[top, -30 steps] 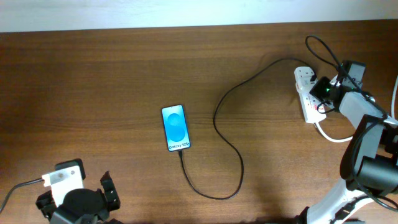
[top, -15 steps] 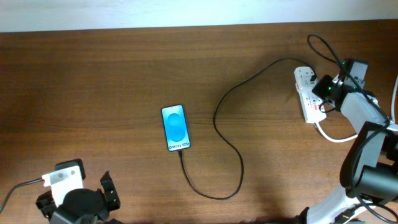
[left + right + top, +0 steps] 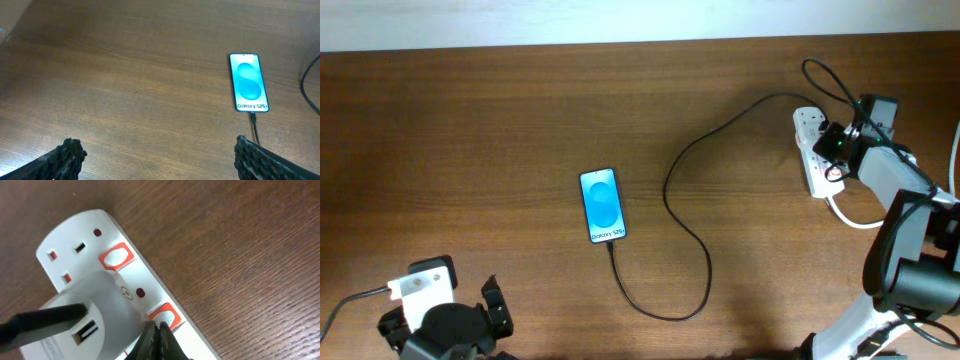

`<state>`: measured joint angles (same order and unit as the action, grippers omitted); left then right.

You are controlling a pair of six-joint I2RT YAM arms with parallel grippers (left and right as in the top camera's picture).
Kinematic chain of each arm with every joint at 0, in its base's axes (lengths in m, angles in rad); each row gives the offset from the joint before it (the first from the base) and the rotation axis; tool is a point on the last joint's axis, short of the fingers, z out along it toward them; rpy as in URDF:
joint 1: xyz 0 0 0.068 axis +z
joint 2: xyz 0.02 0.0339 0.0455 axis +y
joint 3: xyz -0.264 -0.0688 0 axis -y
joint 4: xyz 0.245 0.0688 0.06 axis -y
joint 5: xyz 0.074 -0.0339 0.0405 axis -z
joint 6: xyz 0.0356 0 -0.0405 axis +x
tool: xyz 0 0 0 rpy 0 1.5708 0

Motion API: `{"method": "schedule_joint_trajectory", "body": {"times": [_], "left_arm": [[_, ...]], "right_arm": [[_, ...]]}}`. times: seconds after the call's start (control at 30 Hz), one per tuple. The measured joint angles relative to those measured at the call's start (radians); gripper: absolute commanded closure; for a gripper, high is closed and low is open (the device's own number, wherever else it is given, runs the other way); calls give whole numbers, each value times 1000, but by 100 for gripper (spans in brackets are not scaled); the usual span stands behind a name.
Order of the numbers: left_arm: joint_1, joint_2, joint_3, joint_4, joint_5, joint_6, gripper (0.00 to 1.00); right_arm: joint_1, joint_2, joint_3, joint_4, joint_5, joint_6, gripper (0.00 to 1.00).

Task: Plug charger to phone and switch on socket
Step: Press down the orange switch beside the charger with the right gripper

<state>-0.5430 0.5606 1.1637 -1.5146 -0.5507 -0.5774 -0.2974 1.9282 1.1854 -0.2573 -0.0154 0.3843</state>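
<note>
Pale grey right arm (image 3: 898, 178), black joints, left hand (image 3: 156, 147) with black ribbed fingers (image 3: 255, 159), white wrist block (image 3: 420, 284)

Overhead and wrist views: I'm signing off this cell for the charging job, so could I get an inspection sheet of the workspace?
Surface: brown wooden table, no marks seen.
Job's things: phone lit, screen up; charger meets its bottom edge, its plug seated in the socket.
Clutter: nothing seen.
Grippers: left gripper open, holding nothing; right gripper shut, tips at a red switch beside the plug.
Cables: charger loops loosely across the table; thick white cord leaves the socket.
Surroundings: pale strip beyond the table's far edge.
</note>
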Motion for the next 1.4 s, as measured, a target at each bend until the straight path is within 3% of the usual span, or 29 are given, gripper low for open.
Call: {"method": "schedule_joint_trajectory", "body": {"times": [1.4], "left_arm": [[0, 0, 0, 0, 0, 0, 1]], "right_arm": [[5, 29, 15, 22, 18, -3, 96]]}}
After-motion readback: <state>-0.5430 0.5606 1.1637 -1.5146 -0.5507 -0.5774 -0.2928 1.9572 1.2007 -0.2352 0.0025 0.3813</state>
